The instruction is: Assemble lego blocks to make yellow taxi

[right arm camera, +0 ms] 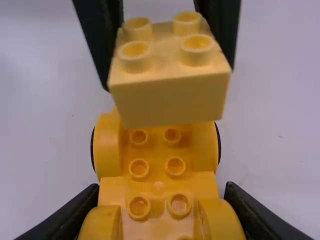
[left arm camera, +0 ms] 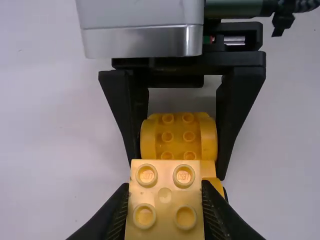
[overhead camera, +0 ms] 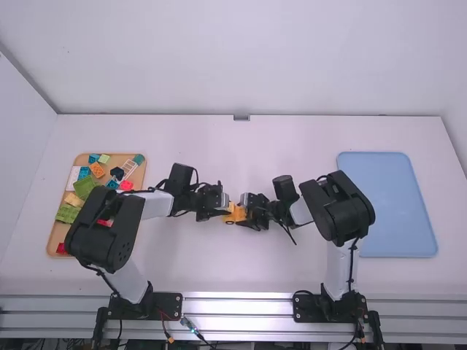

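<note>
Left gripper: here it is in the left wrist view, the left gripper (left arm camera: pixel 164 188), its two fingers clamped on the sides of a pale yellow block (right arm camera: pixel 167 100), studs facing up.
Right gripper: and the right gripper (right arm camera: pixel 162 190) has its fingers closed in around one end of the orange-yellow car base (right arm camera: pixel 157 162), steadying it, by the look of it.
Car base: out on the white table (overhead camera: pixel 219 266), between the two arms, upright, rows of studs on top, rounded fenders either side and a dark wheel edge (right arm camera: pixel 219 142) peeking out.
Pale block: right over the far end of the base as the right wrist view has it; whether it touches the studs, I can't tell from here.
Taxi so far: there's a wheeled body, and I see nothing clearly fixed on top of it. Early going, I'd judge, with the first upper piece being lined up.
Still to come: if that block belongs there, it needs to be squared over the studs and pressed home, then whatever else makes it a taxi. A slight tilt could leave it half seated.
Wooden tray: over on the left, the wooden tray (overhead camera: pixel 54 237) holds loose pieces, among them a green block (overhead camera: pixel 85 186) and a white lattice piece (overhead camera: pixel 130 168).
Blue tray: across on the right lies the blue tray (overhead camera: pixel 387 208).
</note>
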Controlling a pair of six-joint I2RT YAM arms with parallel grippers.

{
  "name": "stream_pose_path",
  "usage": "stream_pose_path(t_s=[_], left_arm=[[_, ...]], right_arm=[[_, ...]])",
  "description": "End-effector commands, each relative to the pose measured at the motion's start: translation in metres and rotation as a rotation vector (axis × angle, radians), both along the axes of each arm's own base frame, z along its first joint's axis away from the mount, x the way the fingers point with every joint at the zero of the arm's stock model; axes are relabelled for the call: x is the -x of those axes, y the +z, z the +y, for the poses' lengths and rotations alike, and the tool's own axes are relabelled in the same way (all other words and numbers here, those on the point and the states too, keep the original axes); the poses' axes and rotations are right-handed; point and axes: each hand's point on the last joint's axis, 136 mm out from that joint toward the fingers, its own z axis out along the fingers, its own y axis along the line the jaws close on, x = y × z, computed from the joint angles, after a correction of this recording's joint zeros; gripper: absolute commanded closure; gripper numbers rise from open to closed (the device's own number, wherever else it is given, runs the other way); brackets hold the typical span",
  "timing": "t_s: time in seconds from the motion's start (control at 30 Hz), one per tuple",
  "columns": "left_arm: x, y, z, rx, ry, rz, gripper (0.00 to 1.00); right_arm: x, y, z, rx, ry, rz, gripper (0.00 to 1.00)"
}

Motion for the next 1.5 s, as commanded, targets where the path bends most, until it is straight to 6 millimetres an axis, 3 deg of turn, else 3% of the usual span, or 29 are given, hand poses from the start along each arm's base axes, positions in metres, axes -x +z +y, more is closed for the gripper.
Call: stream_pose_path(t_s=[0.0,0.27,0.6,1.47], left_arm=[[0.003,-0.001,-0.005,0.018,-0.006,0.037,0.98],[0.009,-0.007,-0.013,-0.019,-0.023,0.037,0.98],[0.007,-0.019,-0.004,-0.096,0.016,0.046,0.98],[0.009,-0.014,-0.007,-0.065,0.0,0.046,0.98]], right_arm=[[0.001,-0.007,-0.001,0.025,-0.003,-0.002,0.47],[0.0,-0.007,-0.001,0.025,-0.003,-0.003,0.47],[0.0,-0.007,-0.002,0.025,-0.006,0.002,0.46],[0.005,-0.01,-0.002,0.03,-0.001,0.033,0.46]])
